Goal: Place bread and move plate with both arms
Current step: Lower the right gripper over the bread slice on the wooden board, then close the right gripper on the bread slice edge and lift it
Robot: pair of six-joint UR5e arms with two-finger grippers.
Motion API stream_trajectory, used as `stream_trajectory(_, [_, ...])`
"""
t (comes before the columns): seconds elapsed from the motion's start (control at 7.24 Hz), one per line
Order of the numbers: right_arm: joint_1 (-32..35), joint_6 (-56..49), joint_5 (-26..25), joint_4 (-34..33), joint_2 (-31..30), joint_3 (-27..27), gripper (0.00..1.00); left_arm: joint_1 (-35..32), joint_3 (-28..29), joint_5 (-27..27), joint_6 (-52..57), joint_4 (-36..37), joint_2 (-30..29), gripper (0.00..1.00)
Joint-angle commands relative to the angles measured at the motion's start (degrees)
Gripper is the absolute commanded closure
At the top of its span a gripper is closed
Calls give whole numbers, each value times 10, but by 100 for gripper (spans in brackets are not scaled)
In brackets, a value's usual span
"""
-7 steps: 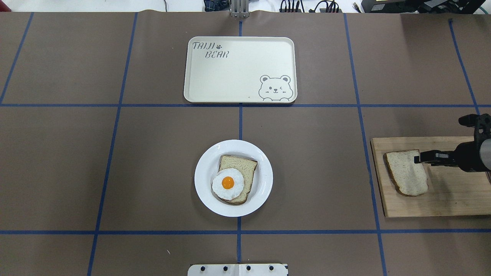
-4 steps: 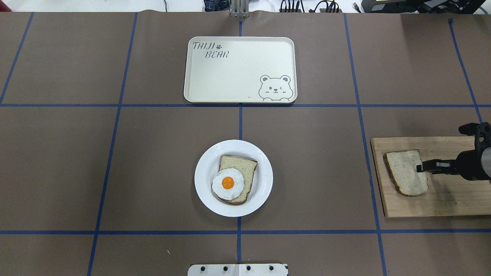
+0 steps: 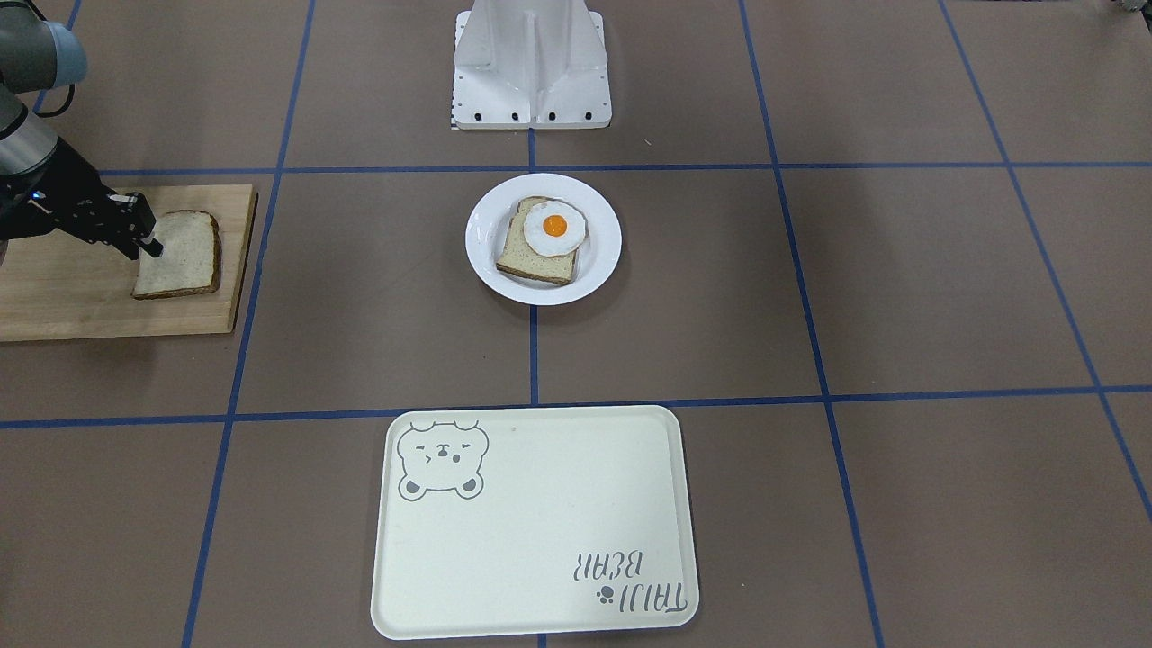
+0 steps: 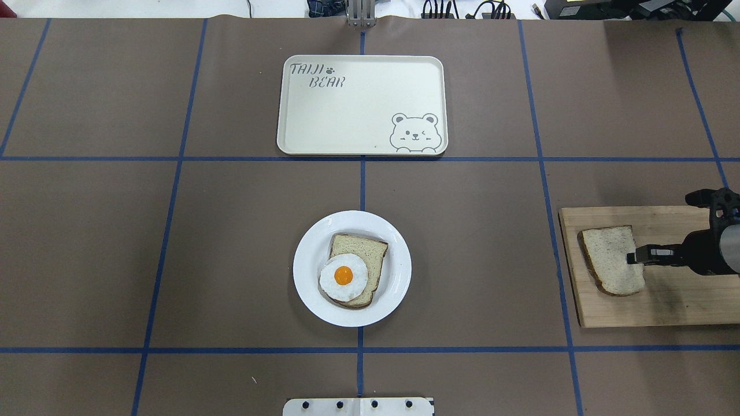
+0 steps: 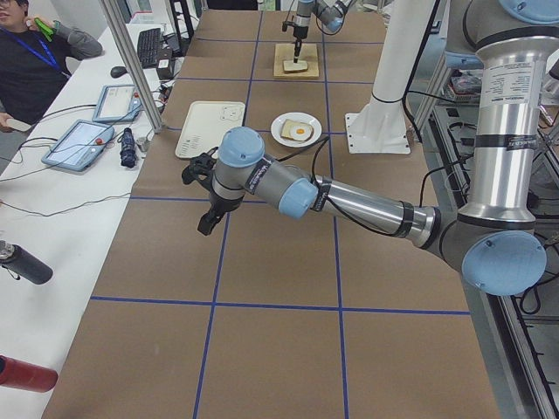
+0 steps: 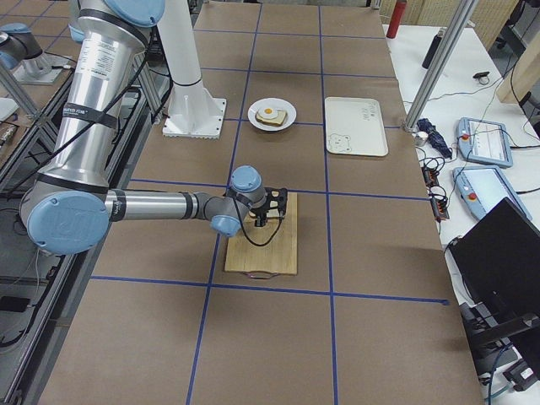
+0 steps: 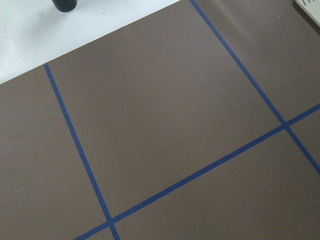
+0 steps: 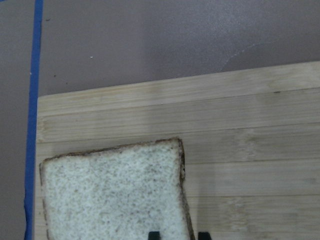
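Right now the bread [image 4: 611,260] lies flat on a wooden cutting board [image 4: 665,306], in the board's 9 o'clock half as seen from overhead. The board sits at 3 o'clock from the plate [image 4: 304,268], well apart from it, on the brown table [image 4: 231,260] crossed by blue tape lines [image 4: 361,185].

The right gripper [image 4: 631,255] comes in from 3 o'clock and is down at the bread's 3 o'clock edge. Its wrist camera shows two black fingertips [image 8: 154,235] a little apart, one over the crumb and the other over bare wood, with the crust edge between them. The jaws are parted and not seen pinching the bread. Whether the tips touch it cannot be told.

The plate stands near the table's middle, astride a tape line. It carries a second slice [image 4: 364,247] topped by a fried egg [image 4: 343,276], which sits toward that slice's 7 o'clock corner. At 12 o'clock from the plate, apart from it, lies a cream tray [image 4: 361,104] with a bear drawing at its 4 o'clock corner. At 6 o'clock from the plate is the white base block [image 4: 358,407].

The left gripper [image 5: 206,225] shows only in the side view from the table's left end, hanging fingers-down above bare table, away from plate and tray. Whether it is open or closed cannot be told. Its wrist camera looks onto brown table and crossing tape lines.
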Motion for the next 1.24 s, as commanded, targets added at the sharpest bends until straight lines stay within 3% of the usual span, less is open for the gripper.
stream_trajectory(0.0, [-3, -8, 0, 0, 0, 1, 100, 0, 0, 0, 0, -1, 0, 2])
stream_trajectory(0.41, [25, -38, 36, 2, -4, 11, 100, 1, 0, 0, 0, 0, 0, 2])
stream_trajectory(0.83, [151, -110, 186, 4, 6, 6, 100, 1, 0, 0, -1, 0, -1, 2])
stream_trajectory(1.1, [202, -125, 244, 3, 25, 4, 100, 1, 0, 0, -1, 0, -1, 2])
